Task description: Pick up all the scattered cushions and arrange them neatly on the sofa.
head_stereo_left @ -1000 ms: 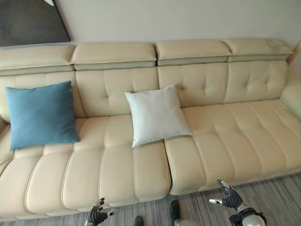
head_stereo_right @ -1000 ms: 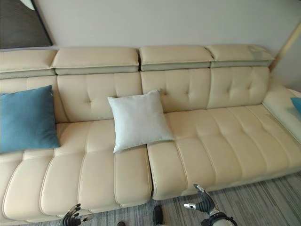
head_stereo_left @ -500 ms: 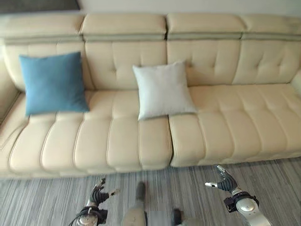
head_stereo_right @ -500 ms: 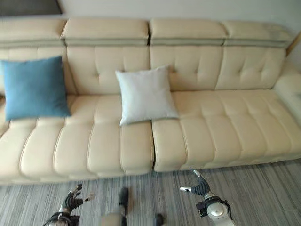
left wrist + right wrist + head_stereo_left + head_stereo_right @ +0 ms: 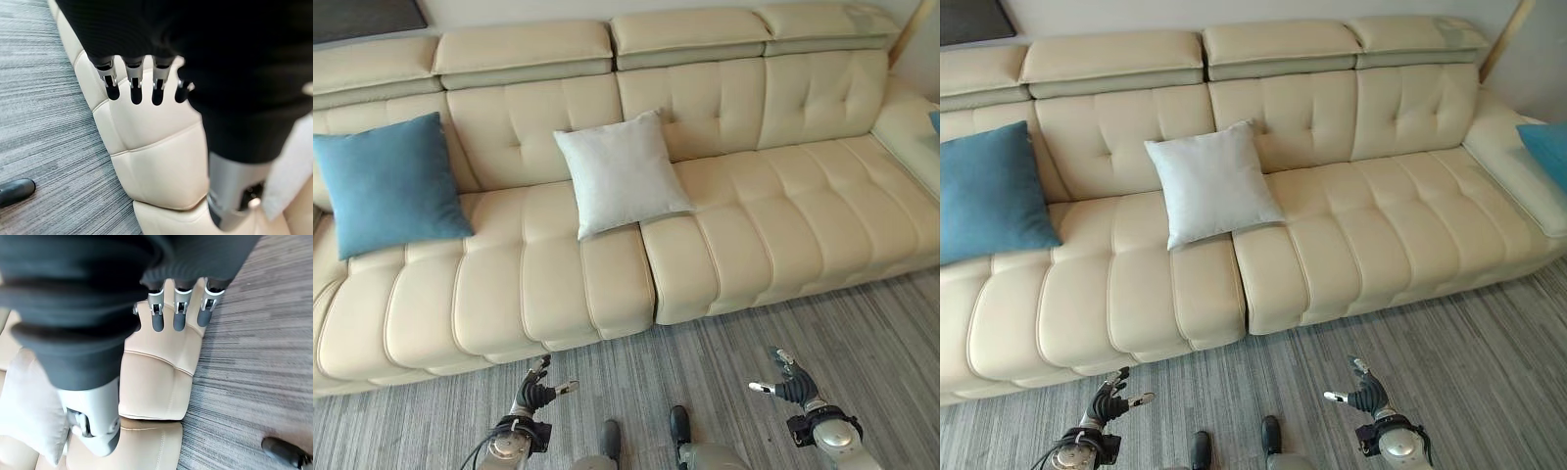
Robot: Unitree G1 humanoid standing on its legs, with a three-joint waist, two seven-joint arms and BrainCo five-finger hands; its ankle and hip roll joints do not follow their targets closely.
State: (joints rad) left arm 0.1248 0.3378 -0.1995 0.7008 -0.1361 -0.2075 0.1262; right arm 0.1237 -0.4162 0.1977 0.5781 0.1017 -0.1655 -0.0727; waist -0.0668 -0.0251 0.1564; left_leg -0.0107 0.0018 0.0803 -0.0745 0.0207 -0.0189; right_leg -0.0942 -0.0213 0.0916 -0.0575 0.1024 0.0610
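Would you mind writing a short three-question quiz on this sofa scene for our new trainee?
1. True or false: the white cushion lies on the floor.
2. Which cushion leans against the backrest at the robot's left end of the sofa? A) the blue cushion B) a red one C) a striped one
3. Fill in: the left hand and the right hand both hover over the ____, holding nothing.

Key
1. False: it rests on the sofa seat, leaning on the backrest near the middle.
2. A.
3. Floor; both hands have relaxed, open fingers. A second blue cushion shows at the sofa's far right end.
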